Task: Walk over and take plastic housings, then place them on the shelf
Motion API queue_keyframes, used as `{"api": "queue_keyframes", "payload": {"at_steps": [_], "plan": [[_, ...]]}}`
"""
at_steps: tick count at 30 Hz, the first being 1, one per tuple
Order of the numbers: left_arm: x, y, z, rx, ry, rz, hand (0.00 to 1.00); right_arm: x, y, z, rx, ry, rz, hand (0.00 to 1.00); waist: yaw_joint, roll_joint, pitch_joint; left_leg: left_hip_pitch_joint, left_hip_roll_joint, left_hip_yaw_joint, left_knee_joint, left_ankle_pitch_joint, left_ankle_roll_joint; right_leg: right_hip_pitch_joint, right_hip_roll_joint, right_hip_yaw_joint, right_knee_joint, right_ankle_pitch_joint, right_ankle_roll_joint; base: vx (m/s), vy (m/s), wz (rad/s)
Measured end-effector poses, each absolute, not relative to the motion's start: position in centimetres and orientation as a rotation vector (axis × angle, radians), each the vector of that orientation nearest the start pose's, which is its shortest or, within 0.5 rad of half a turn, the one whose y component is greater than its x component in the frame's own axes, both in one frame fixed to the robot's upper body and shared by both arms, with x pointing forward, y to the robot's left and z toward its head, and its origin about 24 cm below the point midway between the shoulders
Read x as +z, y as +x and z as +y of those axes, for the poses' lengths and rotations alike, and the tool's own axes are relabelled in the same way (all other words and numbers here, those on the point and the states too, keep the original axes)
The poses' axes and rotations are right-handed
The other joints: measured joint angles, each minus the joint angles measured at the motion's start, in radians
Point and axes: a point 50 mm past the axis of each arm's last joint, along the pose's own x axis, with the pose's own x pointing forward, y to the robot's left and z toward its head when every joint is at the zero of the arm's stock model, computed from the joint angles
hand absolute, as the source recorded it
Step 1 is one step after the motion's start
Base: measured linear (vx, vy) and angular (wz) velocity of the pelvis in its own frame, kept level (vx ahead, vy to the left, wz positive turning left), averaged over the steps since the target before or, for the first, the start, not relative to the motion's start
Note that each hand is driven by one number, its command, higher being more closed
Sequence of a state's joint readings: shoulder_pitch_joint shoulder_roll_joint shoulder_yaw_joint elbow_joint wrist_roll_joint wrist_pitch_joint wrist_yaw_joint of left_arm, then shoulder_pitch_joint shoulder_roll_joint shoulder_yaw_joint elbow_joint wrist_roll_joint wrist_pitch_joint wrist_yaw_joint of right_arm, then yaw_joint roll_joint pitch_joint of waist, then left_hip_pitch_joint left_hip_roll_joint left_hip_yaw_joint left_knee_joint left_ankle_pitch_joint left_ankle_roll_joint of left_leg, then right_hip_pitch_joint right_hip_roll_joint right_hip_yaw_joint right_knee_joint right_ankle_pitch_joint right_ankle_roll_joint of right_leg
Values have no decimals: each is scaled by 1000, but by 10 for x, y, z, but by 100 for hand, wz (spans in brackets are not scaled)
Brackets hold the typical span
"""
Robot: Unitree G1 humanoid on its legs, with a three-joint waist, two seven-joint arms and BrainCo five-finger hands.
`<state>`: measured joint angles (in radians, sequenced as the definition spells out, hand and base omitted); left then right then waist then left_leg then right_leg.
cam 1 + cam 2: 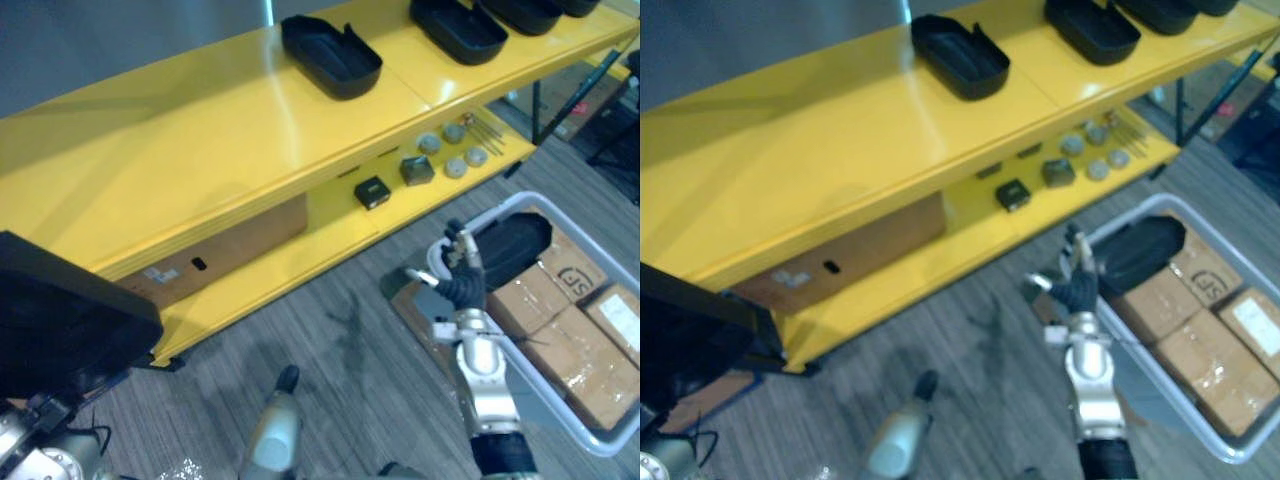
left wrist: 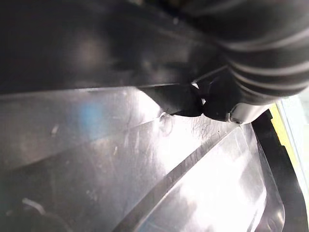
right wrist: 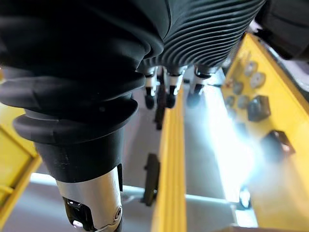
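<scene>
- Housing, big and black, at the lower left of the head views, right up against the left hand, with its inner wall very close in the left wrist view
- Grip of the left fingers not to be told: hidden behind the plastic
- Right hand empty, fingers loose and thumb apart, over the floor just beside the grey bin, with another housing in it next to cardboard boxes
- Yellow shelf ahead of and above the near housing, with a bare stretch of top board straight before the left arm and a row of housings further right
- Left hand by far the nearer to that bare stretch
- Likely next: up and forward onto the board, long side across it like the neighbours
</scene>
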<state>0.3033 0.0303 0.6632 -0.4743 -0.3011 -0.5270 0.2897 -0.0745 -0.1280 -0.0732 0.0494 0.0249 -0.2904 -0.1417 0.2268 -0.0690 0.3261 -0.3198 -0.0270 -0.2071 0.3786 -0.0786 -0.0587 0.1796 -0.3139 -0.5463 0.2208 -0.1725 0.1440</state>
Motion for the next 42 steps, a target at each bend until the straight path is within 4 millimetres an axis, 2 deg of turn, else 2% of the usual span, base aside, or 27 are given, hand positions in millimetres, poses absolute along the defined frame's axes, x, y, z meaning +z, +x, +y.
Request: {"api": "queue_keyframes", "payload": {"at_steps": [1, 2, 3, 4, 5, 6, 8, 10, 13, 15, 16, 18, 19, 20, 21, 23, 24, 25, 26, 27, 28, 29, 30, 32, 35, 38, 42], "plan": [[150, 102, 302, 903, 85, -826, 100, 79, 259, -195, -206, -88, -327, 0, 2, 18, 1, -11, 6, -13, 60, -39, -22, -18, -9, 23, 105, 10, -23, 71, 146, 34], [151, 102, 301, 898, 103, -826, 100, 77, 257, -195, -211, -86, -322, 0, 3, 16, 0, -10, 3, -15, 77, -52, -18, -45, -22, 58, 171, 20, -35, 66, 167, 27], [152, 102, 301, 897, 135, -825, 100, 75, 256, -194, -209, -79, -319, 0, 3, 6, -3, -7, -1, -18, 85, -65, -8, -101, -31, 133, 269, 64, -75, 73, 206, 11], [152, 100, 302, 903, 145, -825, 100, 78, 257, -192, -202, -75, -332, 0, 4, 2, -3, 1, -1, -17, 82, -73, 5, -146, -32, 201, 334, 141, -70, 93, 200, 3], [153, 100, 303, 908, 157, -824, 100, 79, 258, -191, -199, -72, -342, 0, 2, 3, -3, 9, -1, -18, 79, -77, 14, -173, -34, 230, 375, 188, -73, 164, 208, 1], [157, 101, 305, 907, 191, -838, 100, 82, 258, -191, -197, -69, -367, 0, -4, 17, 5, 27, 1, -35, 77, -85, 35, -224, -29, 278, 456, 152, -67, 149, 151, 11], [166, 106, 307, 889, 205, -871, 100, 89, 262, -191, -195, -70, -400, 0, -21, 25, 8, 57, 0, -60, 75, -95, 54, -278, 20, 305, 474, -18, -58, 146, 103, 21], [170, 113, 309, 881, 192, -894, 100, 98, 265, -193, -201, -79, -444, 0, -27, 36, 10, 72, -1, -67, 76, -106, 59, -332, 70, 344, 381, -47, -64, 131, 52, 24], [170, 131, 309, 860, 139, -905, 100, 106, 262, -207, -277, -122, -478, 0, -64, 81, 6, 74, -6, -165, 85, -124, 43, -402, 167, 525, 208, -34, -52, 121, -34, 84], [171, 141, 301, 813, 100, -905, 100, 114, 250, -216, -350, -126, -521, 0, -83, 96, 9, 75, -27, -245, 101, -146, 16, -421, 195, 637, 193, -27, -38, 190, -229, 137], [171, 145, 297, 777, 82, -907, 100, 123, 241, -220, -389, -127, -564, 0, -91, 84, 2, 76, -45, -288, 128, -175, 2, -422, 188, 660, 212, -27, -34, 261, -386, 131], [172, 143, 294, 746, 81, -900, 100, 139, 230, -219, -414, -128, -644, 0, -81, 51, -17, 75, -53, -273, 139, -213, -11, -412, 158, 638, 215, -27, -33, 215, -429, 107], [173, 139, 291, 735, 66, -902, 100, 152, 226, -219, -423, -124, -715, 0, -79, 28, -27, 64, -2, -183, 139, -222, -25, -375, 138, 597, 195, -14, 44, 132, -573, 121], [165, 139, 283, 716, 24, -874, 100, 163, 221, -224, -455, -145, -780, 0, -91, 77, -35, 72, 92, -140, 115, -212, -39, -351, 159, 508, 226, -56, -5, 112, -548, 116], [165, 137, 281, 707, 25, -869, 100, 166, 220, -226, -470, -150, -796, 0, -94, 77, -40, 71, 115, -117, 98, -200, -43, -356, 159, 491, 235, -61, -11, 110, -388, 95], [167, 134, 276, 683, 27, -881, 100, 171, 219, -230, -521, -183, -823, 0, -100, 105, -56, 55, 152, -29, 70, -163, -59, -353, 157, 445, 234, -67, -21, 158, -218, 65], [171, 136, 271, 657, 12, -917, 100, 174, 221, -235, -562, -214, -839, 0, -108, 133, -63, 60, 171, 49, 18, -106, -66, -354, 156, 416, 236, -66, -22, 256, -255, 101], [175, 142, 266, 623, -7, -953, 100, 174, 223, -239, -600, -234, -836, 0, -130, 140, -61, 70, 181, 109, -46, -49, -86, -355, 146, 384, 247, -66, -22, 229, -220, 96], [177, 146, 263, 603, -19, -966, 100, 172, 224, -241, -613, -234, -827, 0, -136, 139, -57, 86, 181, 129, -82, -24, -86, -359, 141, 375, 270, -66, -22, 149, -160, 87], [183, 155, 258, 569, -40, -997, 100, 172, 225, -241, -614, -252, -827, 0, -147, 141, -42, 131, 202, 137, -138, 9, -96, -414, 136, 386, 432, -45, -35, 41, -106, 45], [182, 159, 258, 569, -47, -994, 100, 174, 224, -241, -615, -251, -842, 0, -154, 139, -28, 152, 215, 139, -155, 14, -108, -433, 133, 399, 409, -89, -60, 38, -98, 34], [182, 162, 259, 568, -42, -989, 100, 174, 223, -241, -616, -248, -849, 0, -154, 114, -29, 160, 201, 147, -166, 21, -114, -413, 130, 409, 294, -42, -62, 38, -131, 23], [179, 166, 262, 584, -40, -969, 100, 177, 220, -243, -621, -254, -869, 0, -175, 100, -13, 167, 205, 145, -164, 9, -131, -402, 127, 416, 262, -30, -31, 60, -110, 11], [171, 172, 263, 596, -53, -915, 100, 175, 217, -247, -644, -259, -864, 0, -187, 99, -11, 165, 223, 165, -172, 9, -131, -410, 143, 418, 249, -30, -35, 38, -60, -7], [164, 181, 255, 559, -47, -856, 100, 156, 205, -255, -687, -276, -778, 0, -196, 98, -10, 202, 217, 216, -198, 9, -131, -402, 141, 446, 241, -27, -29, 48, 19, -30], [173, 191, 247, 485, 1, -872, 100, 143, 197, -259, -705, -246, -714, 0, -224, 99, -10, 233, 199, 253, -210, 9, -131, -385, 128, 476, 220, -13, -11, 28, 66, -21], [191, 221, 239, 351, 66, -875, 100, 135, 193, -262, -665, -207, -665, 0, -251, 99, -10, 263, 187, 305, -223, 8, -129, -378, 124, 521, 190, 13, 4, -18, 70, -28]]}}
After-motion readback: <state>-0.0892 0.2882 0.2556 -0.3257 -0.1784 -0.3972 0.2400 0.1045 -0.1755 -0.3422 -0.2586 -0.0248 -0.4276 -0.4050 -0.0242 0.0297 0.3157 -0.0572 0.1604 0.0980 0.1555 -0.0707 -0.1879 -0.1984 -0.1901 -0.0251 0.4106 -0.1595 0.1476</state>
